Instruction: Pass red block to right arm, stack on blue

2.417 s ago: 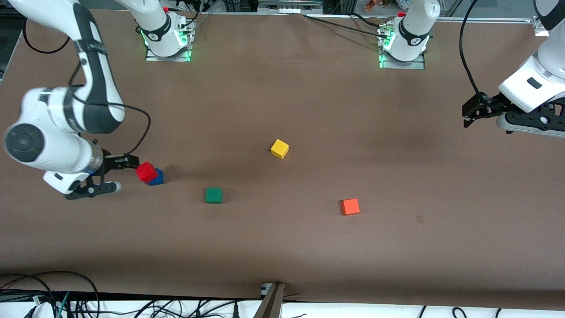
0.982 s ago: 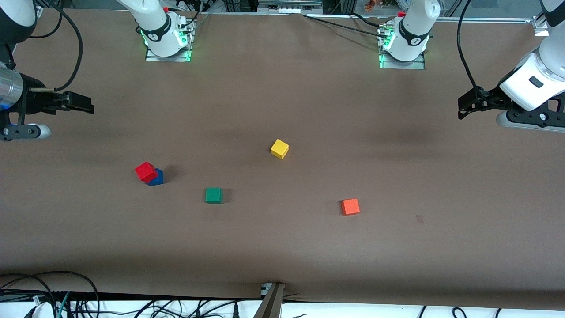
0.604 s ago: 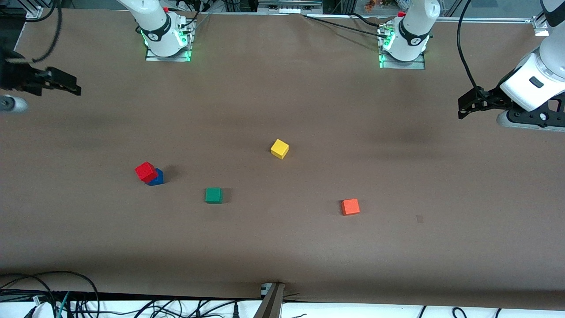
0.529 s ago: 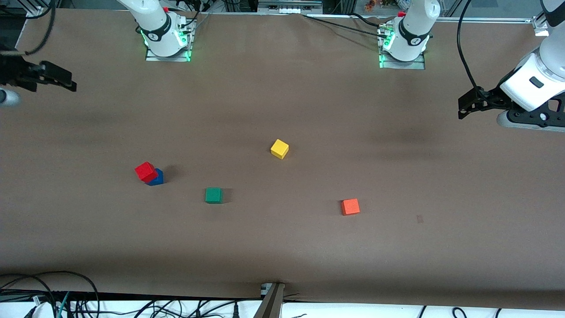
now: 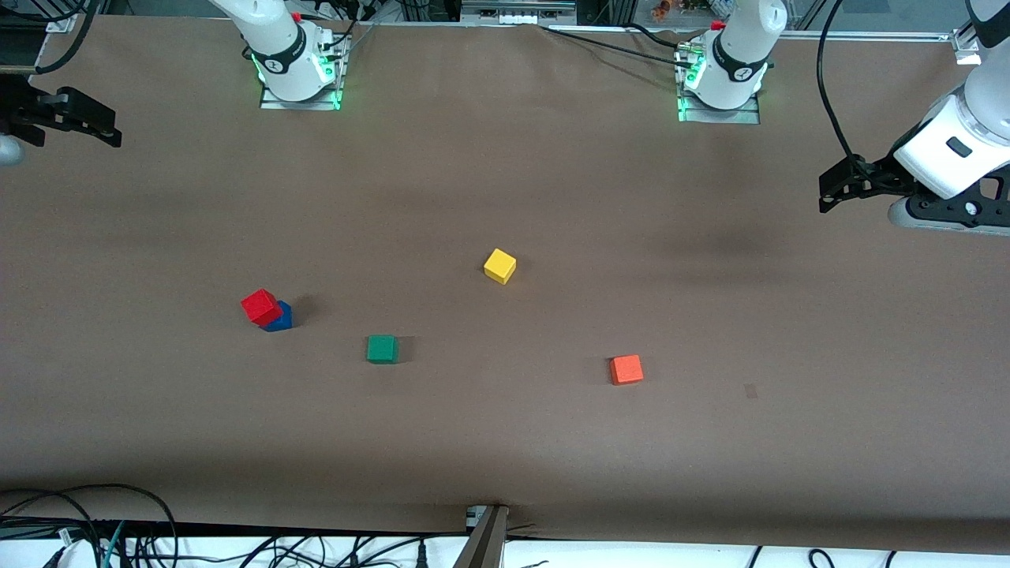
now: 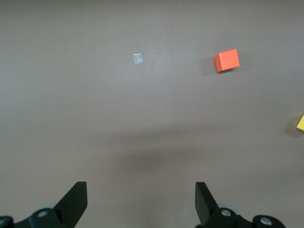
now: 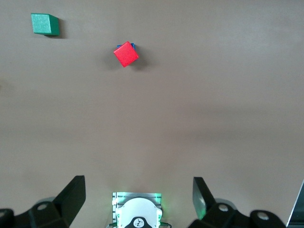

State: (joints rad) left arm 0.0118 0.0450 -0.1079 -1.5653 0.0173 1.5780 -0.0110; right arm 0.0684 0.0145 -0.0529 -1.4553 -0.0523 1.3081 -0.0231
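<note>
The red block rests askew on the blue cube, toward the right arm's end of the table. In the right wrist view the red block covers all but a sliver of the blue cube. My right gripper is open and empty, raised over the table edge at the right arm's end, well apart from the stack; it also shows in its wrist view. My left gripper is open and empty over the left arm's end of the table, waiting; it also shows in its wrist view.
A green cube lies beside the stack, slightly nearer the front camera. A yellow cube sits mid-table. An orange-red cube lies toward the left arm's end. The right arm's base shows under the right gripper.
My right gripper was right beside the red block; it has pulled up and away toward the right arm's end. The red block stays on the blue cube. The left arm has barely moved.
</note>
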